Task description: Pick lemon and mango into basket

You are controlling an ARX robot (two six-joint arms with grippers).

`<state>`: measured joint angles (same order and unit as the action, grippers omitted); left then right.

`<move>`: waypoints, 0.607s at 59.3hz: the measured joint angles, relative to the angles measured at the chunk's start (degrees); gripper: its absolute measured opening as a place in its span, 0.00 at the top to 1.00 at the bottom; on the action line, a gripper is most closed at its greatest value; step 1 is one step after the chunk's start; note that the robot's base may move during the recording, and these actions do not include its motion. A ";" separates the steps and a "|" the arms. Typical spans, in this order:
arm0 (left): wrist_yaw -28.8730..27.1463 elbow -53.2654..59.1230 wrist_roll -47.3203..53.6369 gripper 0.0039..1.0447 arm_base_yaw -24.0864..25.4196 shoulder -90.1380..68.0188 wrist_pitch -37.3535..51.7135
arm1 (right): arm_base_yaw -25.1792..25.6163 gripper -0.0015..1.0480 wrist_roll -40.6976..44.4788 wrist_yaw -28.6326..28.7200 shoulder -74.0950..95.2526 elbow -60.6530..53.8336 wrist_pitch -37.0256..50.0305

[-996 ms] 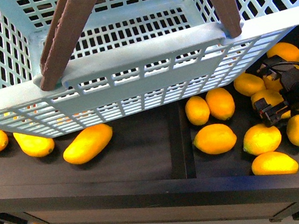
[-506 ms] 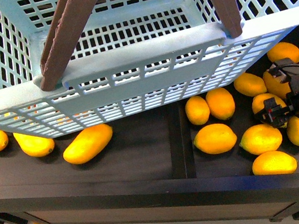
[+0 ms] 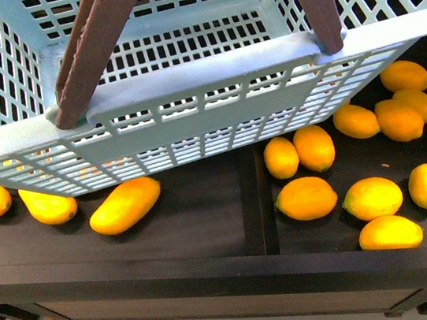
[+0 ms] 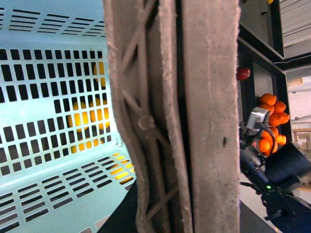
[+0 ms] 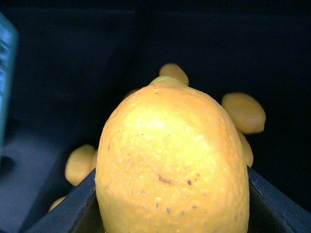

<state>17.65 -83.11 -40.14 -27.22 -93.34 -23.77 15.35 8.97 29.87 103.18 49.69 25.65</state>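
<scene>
The pale turquoise basket (image 3: 191, 115) hangs tilted across the top of the front view, its brown handles (image 3: 94, 49) raised. Those handles (image 4: 194, 116) fill the left wrist view with the basket wall (image 4: 43, 160) beside them; my left gripper is shut on the basket, its fingers hidden. My right gripper (image 5: 172, 216) is shut on a lemon (image 5: 172, 155), which fills the gap between the dark fingers (image 5: 73, 208). It is at the right edge of the front view. Three mangoes (image 3: 124, 206) lie on the dark shelf's left part. Several lemons (image 3: 306, 198) lie in the right part.
A dark divider (image 3: 251, 202) splits the shelf (image 3: 197, 210) into left and right parts, with a raised front edge (image 3: 214, 275). In the left wrist view, a dark arm (image 4: 282, 170) stands beside a pile of orange mandarins (image 4: 272, 109) and a red fruit (image 4: 243, 74).
My right gripper, low among the lemons at the right a second ago, has lifted to the right edge of the front view. One lemon from that group is gone with it. The basket has barely moved.
</scene>
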 joint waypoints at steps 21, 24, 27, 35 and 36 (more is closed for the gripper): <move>-0.07 0.00 0.02 0.85 0.00 0.00 0.00 | -10.64 0.43 -12.81 -3.10 -14.75 1.16 1.75; -0.11 0.00 0.02 0.85 0.00 0.00 0.00 | -12.72 0.43 -13.73 -4.09 -15.17 1.49 2.14; -0.17 0.00 0.02 0.85 0.00 0.00 0.00 | -14.80 0.43 -14.10 -5.60 -15.17 1.90 2.16; -0.07 0.00 0.02 0.85 0.00 0.00 0.00 | -20.17 0.43 -14.23 -8.57 -14.01 2.89 1.86; -0.07 0.00 0.02 0.85 0.00 0.00 0.00 | -20.90 0.43 -14.27 -8.96 -13.77 3.06 1.86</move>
<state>17.58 -83.11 -40.12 -27.22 -93.34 -23.77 -5.54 -5.30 20.91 89.41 52.75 27.51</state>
